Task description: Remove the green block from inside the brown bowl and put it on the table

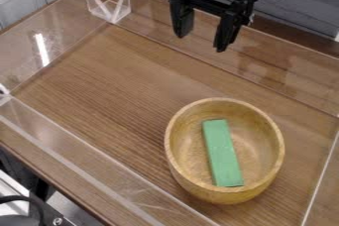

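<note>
Green block (223, 153) lies in brown bowl (225, 149), near right. Claw (208, 27) open, empty, far above bench (106, 81). Nothing done yet.

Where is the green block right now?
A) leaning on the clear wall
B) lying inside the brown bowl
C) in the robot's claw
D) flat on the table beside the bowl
B: the green block lies inside the brown bowl, while the gripper hangs open and empty above the table.

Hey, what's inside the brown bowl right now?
Only the green block lies inside the brown bowl, flat along its bottom. The bowl floor directly beneath the block is covered, so anything under it can't be seen.
</note>
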`<state>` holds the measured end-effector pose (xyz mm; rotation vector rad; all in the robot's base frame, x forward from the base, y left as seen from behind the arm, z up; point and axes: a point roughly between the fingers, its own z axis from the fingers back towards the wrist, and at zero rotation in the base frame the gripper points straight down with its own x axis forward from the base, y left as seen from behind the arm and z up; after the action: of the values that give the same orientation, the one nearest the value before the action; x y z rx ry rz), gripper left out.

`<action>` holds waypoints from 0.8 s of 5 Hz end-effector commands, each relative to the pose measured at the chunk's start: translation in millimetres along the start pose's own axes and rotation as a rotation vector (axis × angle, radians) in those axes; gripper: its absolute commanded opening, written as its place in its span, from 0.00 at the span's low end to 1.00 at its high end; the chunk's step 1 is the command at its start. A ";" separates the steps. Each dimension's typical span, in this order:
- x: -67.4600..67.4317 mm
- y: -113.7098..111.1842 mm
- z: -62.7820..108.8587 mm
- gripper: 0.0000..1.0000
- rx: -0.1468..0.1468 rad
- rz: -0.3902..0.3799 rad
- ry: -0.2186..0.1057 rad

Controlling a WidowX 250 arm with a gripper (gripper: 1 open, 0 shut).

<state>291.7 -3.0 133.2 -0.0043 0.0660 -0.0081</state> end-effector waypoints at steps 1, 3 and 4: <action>-19.0 -13.1 -14.0 1.00 -0.042 0.173 0.031; -66.5 -57.3 -36.0 1.00 -0.102 0.490 0.021; -75.7 -71.9 -50.7 1.00 -0.128 0.556 -0.002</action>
<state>206.8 -72.1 75.9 -0.0847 0.1097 0.5567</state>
